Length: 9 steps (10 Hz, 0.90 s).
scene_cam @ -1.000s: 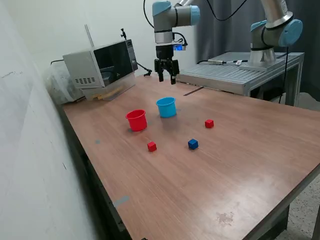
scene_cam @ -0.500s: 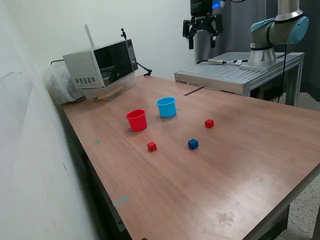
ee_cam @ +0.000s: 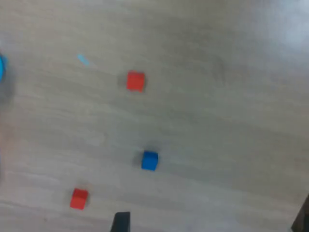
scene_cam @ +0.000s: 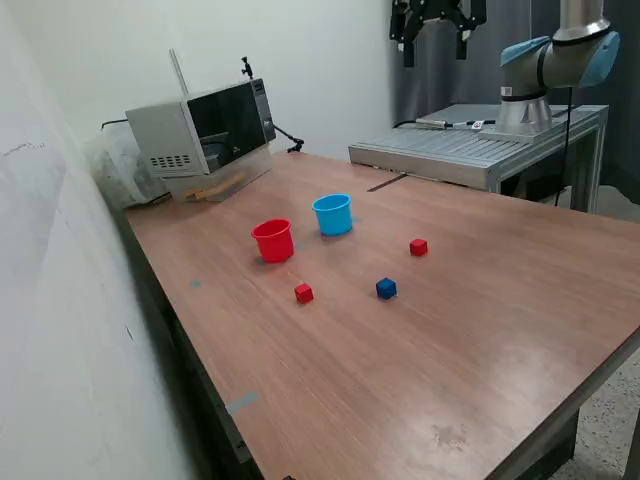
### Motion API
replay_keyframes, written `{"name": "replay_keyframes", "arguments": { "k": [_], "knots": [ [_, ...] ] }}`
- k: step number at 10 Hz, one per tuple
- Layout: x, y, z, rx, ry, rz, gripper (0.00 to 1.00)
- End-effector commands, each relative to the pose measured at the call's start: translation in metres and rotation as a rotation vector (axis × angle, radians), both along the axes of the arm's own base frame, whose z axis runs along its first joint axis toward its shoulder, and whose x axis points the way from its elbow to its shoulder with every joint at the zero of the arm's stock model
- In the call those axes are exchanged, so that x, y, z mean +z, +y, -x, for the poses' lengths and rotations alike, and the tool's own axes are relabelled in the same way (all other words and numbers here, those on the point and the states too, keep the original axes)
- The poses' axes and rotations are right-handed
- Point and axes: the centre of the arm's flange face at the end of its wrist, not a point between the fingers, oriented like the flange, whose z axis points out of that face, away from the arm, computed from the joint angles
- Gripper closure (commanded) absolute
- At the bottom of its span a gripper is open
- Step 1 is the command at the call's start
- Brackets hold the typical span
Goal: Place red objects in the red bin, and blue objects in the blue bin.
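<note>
Gripper (scene_cam: 434,37) seen high above table (scene_cam: 480,330), fingers spread, nothing held; blue cube (scene_cam: 386,288) lying between two red cubes (scene_cam: 303,293).

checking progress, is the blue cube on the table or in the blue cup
On the table: the blue cube sits on bare wood, apart from the blue cup.

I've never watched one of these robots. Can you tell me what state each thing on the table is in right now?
Gripper: open, empty, high above the table.
Red cup: upright.
Light-blue cup: upright.
Two red cubes: loose on the table.
Blue cube: loose on the table.
Microwave: door shut.
</note>
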Motion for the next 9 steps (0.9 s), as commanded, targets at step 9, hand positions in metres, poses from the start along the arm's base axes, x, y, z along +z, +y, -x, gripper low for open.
{"name": "replay_keyframes", "arguments": {
  "k": [9],
  "knots": [
    [-0.25, -0.009, 0.167, -0.095, -0.072, -0.001, 0.0]
  ]
}}
